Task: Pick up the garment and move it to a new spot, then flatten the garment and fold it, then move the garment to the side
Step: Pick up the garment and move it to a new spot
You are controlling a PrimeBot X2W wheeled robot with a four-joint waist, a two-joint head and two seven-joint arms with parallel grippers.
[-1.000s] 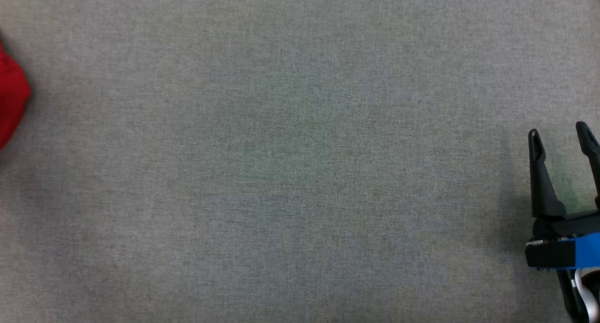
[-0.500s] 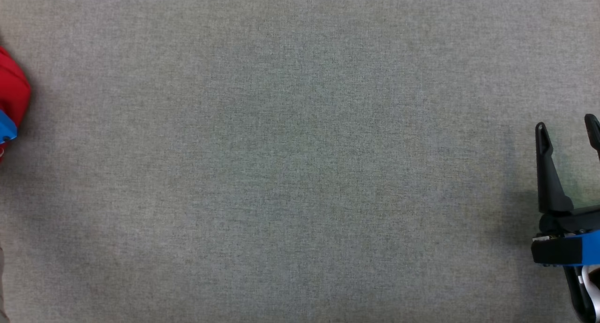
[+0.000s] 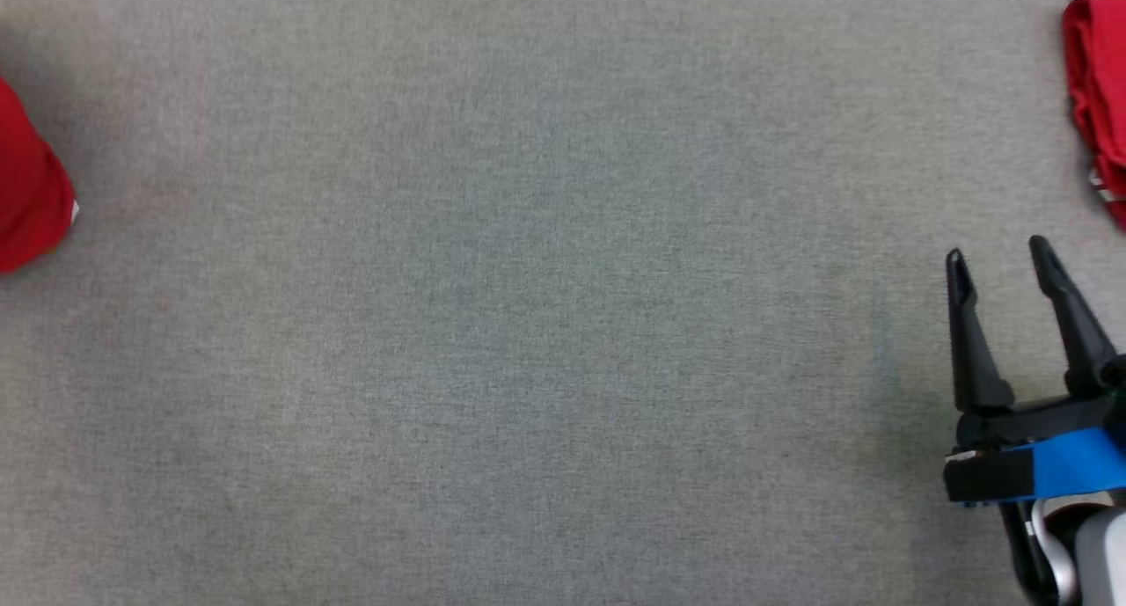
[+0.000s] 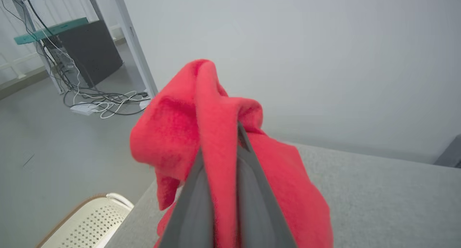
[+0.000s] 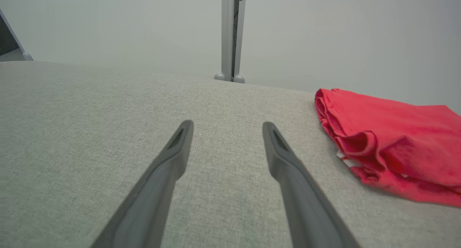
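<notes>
left jaws clamped on red garment (image 4: 219, 125) | right jaws wide | grey fabric surface (image 3: 528, 324) | cables (image 4: 104, 98) on floor (image 4: 54, 147)

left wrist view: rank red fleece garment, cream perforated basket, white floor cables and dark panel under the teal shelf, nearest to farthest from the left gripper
1. red fleece garment, pinched in the left gripper
2. cream perforated basket, lower left corner
3. white floor cables, upper left
4. dark panel, behind the cables
</notes>
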